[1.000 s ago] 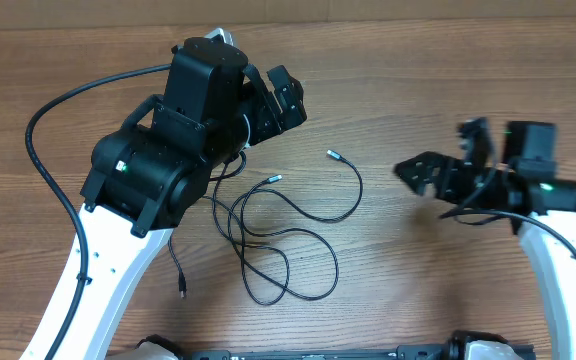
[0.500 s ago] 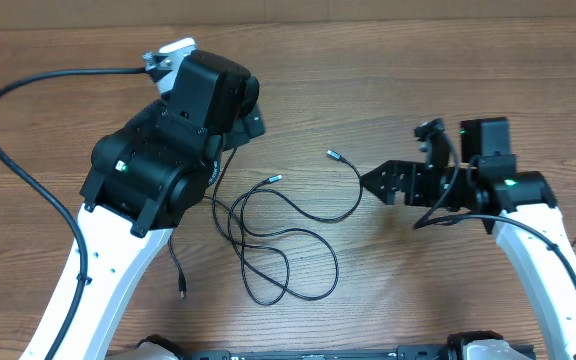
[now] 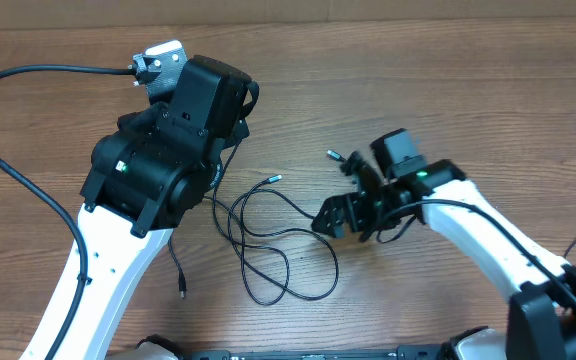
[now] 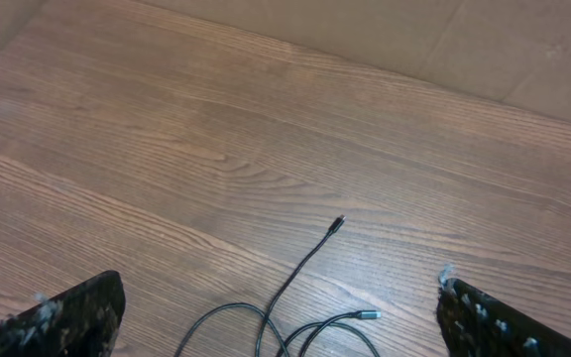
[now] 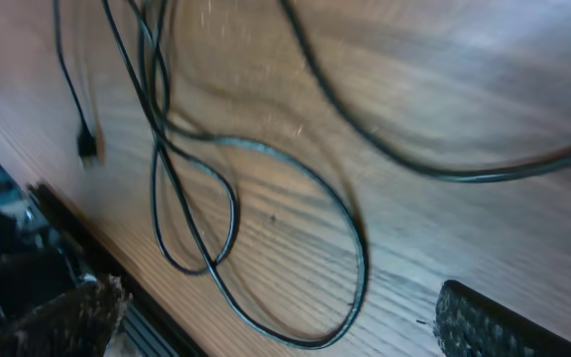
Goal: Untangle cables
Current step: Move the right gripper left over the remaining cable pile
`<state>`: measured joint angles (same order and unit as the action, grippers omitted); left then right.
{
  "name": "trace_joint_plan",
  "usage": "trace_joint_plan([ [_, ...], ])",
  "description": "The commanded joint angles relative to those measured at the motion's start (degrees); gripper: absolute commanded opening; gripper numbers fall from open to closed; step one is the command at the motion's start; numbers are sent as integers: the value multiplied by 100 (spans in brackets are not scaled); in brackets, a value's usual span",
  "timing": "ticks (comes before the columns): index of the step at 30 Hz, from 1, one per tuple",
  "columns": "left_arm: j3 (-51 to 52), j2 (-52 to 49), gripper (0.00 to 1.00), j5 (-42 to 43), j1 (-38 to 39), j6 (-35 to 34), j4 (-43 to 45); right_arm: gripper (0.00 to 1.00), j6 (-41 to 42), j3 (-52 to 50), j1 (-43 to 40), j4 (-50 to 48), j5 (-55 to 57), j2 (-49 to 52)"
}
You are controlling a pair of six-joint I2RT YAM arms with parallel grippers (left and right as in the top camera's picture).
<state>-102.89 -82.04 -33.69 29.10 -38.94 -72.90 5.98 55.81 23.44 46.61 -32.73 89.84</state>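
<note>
While its fingers stand wide apart and hold nothing, the right gripper point(image 5: 281, 319) hangs low over the cables point(image 3: 286, 233), whose loops lie on the bench point(image 4: 266, 119) beneath and between its fingertips. Its arm stretches in toward the middle. The left gripper point(image 4: 285, 322), also spread wide and empty, looks down from a folded arm, with plug ends just ahead of it.

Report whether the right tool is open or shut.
Open. In the right wrist view the right tool's fingers sit far apart, gripping nothing; the cables lie below.
</note>
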Motion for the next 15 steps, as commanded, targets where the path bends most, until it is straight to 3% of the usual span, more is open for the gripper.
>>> trace_joint_plan([
  [1, -81, -46, 100, -74, -26, 66, -20, 100, -4, -42, 343, 0, 116, 162],
  [15, -81, -46, 99, -74, -26, 63, -17, 100, 48, -122, 1084, -107, 763, 570],
])
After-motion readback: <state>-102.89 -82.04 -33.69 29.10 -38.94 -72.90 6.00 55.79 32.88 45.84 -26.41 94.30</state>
